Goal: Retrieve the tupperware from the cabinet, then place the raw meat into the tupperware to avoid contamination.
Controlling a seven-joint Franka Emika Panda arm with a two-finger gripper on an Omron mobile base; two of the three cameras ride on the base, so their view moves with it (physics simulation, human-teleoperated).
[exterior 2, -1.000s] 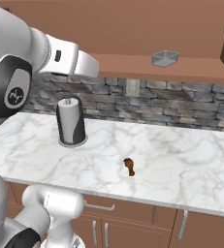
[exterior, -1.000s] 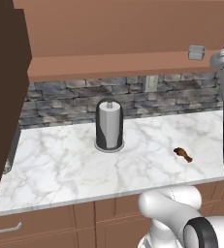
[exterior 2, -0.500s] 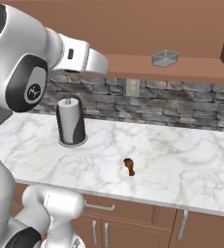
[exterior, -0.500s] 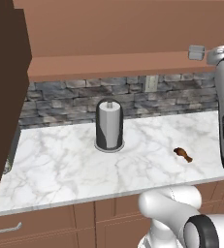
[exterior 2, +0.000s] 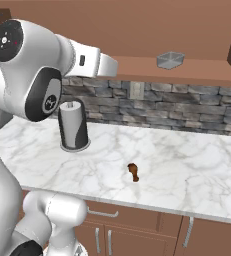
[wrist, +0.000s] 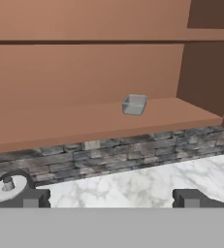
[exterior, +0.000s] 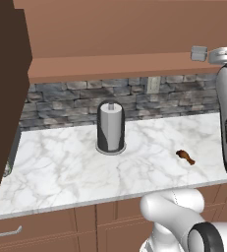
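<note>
1. Since the earlier frames, the arm has been swung to the left in the left base view and to the right in the right one; the forearm is now seen farther right against the cabinet (exterior 2: pixel 137 30) in the right base view, while the things on the table (exterior: pixel 61 167) lie where they were.
2. Jaws (wrist: pixel 111 199): released, spread wide, with nothing between the two dark finger tips.
3. Tupperware (wrist: pixel 134 104): rested on the lower shelf (wrist: pixel 60 123) of the opened cabinet, toward that shelf's right end and near the side wall. In the hand view it is seen ahead of the jaws, above them and a little right of the midline; it is well apart from them.
4. The coming move is judged to be a forward reach with a slight rightward correction, so that the container is brought between the finger tips. Its long axis cannot be told with certainty from these views.
5. Raw meat (exterior 2: pixel 133 171): lain on the table, well apart from the paper towel roll (exterior 2: pixel 73 125) and far below the tupperware.
6. Difference between views: the line from jaws to container is given by the hand view; the meat and the shelf's height above the table are given by the base views.
</note>
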